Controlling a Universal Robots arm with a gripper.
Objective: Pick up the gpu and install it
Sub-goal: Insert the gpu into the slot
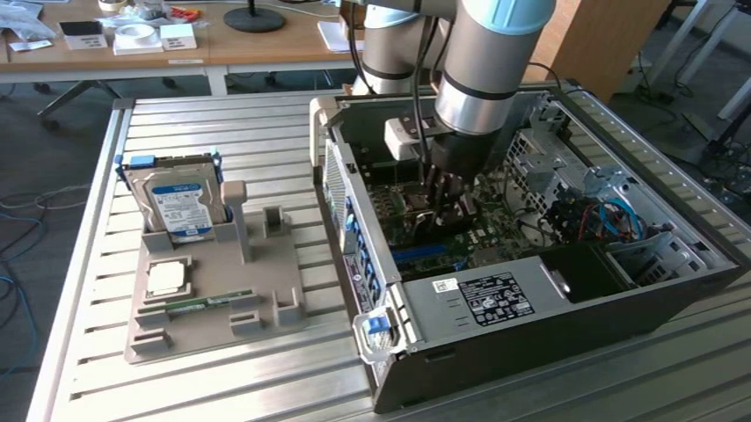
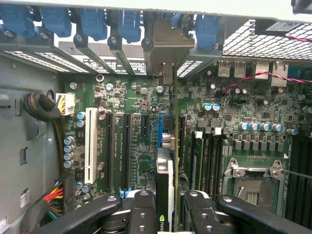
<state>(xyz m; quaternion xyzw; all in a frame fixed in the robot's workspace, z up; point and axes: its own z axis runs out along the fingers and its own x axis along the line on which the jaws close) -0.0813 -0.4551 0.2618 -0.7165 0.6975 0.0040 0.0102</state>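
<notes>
Pincer (image 1: 452, 209) jaws are pinched narrow on the gpu (image 2: 165, 178), holding it edge-on just above the motherboard (image 2: 136, 102) slots, its metal bracket (image 2: 168, 46) at the rear wall of the open computer case (image 1: 657, 290). In the exterior view, the parts tray (image 1: 211, 303) with the hard drive (image 1: 178, 204) sits at nine o'clock from the case.

Slatted metal table (image 1: 223, 123) is carrying two items. Grey parts fixture (image 1: 193, 330) is lying flat toward the exterior view's left; open computer case (image 1: 528, 352) is lying on its side just beside it, toward the right.
</notes>
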